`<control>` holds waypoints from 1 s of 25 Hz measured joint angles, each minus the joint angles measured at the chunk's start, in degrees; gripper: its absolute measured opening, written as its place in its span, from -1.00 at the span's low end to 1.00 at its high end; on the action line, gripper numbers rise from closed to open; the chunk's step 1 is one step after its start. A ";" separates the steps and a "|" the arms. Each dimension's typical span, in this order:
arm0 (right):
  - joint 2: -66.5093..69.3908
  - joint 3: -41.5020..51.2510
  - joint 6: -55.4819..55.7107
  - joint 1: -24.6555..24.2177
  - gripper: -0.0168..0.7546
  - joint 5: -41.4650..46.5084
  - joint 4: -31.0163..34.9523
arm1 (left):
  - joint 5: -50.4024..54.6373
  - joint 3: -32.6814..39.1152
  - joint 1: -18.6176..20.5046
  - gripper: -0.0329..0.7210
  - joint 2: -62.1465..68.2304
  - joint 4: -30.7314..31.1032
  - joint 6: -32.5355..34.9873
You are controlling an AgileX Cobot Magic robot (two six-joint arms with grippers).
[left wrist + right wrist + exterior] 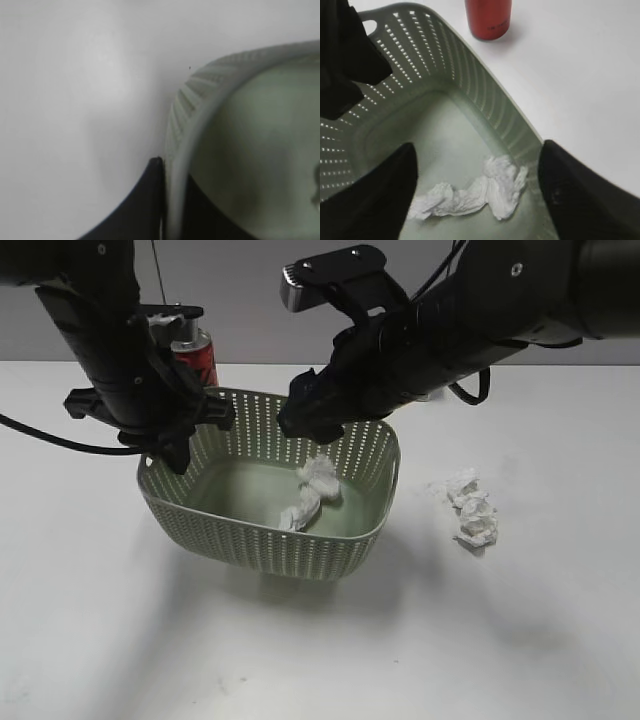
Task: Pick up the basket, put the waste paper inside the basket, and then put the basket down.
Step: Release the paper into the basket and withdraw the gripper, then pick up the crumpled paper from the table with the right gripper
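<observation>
Between both arms, the left tool (pixel 172 440) clamps the tilted basket (pixel 250 530); right tool (pixel 310 415) wide.

The left gripper (pixel 178 440) points downward, its jaws closed together on a thin wall. The right gripper (pixel 477 192) hangs with its fingers (pixel 580 200) spread wide, nothing between them.

Tilted basket (pixel 270 530) with waste paper (pixel 312 492) inside, left pincer (pixel 175 440) at its nine o'clock rim.
</observation>
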 joint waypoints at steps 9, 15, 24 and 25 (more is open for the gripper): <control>-3.92 -4.41 12.23 -1.99 0.72 6.59 -15.29 | -0.46 0.00 0.00 -0.91 0.00 -0.30 0.00; -5.81 -5.44 22.19 -13.52 0.62 13.61 -23.39 | -0.24 0.00 0.00 -0.91 0.00 -0.24 0.00; 6.78 -5.44 22.90 -18.82 0.55 14.07 -25.13 | -0.29 0.00 0.00 -0.91 0.00 -0.19 0.00; 9.06 -5.44 22.90 -18.82 0.55 14.07 -25.13 | -0.29 0.00 0.00 -0.91 0.00 -0.19 0.00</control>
